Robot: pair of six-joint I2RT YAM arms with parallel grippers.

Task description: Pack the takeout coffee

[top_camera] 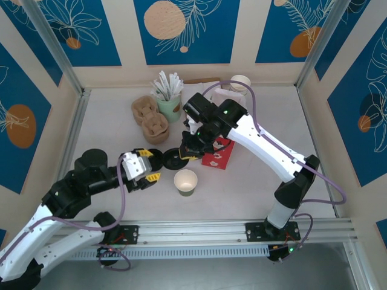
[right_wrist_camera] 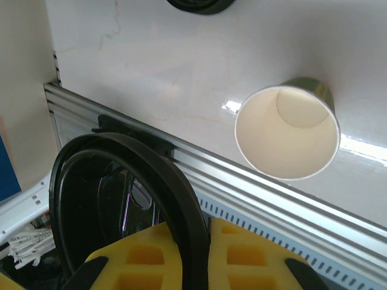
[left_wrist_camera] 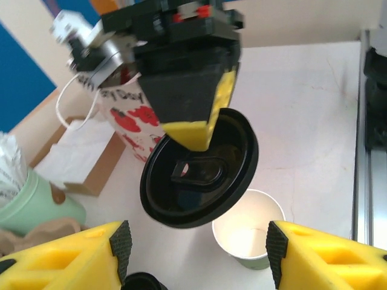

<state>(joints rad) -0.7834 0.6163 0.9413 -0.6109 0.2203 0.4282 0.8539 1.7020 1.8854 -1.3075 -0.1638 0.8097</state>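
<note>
My right gripper (right_wrist_camera: 202, 254) pinches the black lid (left_wrist_camera: 181, 202) by its rim so I can cap the open cup (top_camera: 185, 181). My left gripper (top_camera: 151, 164) stands wide, empty.

Two hands: the left hand (top_camera: 149, 164) left of centre, the right hand (top_camera: 186, 154) at centre. One lidless paper cup (top_camera: 185, 181) below centre. One held black lid (top_camera: 174, 159) at centre, and one low stack of lids (top_camera: 155, 156) just left of it; how many it holds cannot be told. One red-and-white bag (top_camera: 219, 154). One brown pulp tray (top_camera: 144, 107) with two cup wells (top_camera: 155, 128). One green cup (top_camera: 170, 107) of white sticks. One cardboard box (left_wrist_camera: 103, 172). One stack of pale cups (top_camera: 240, 83).
</note>
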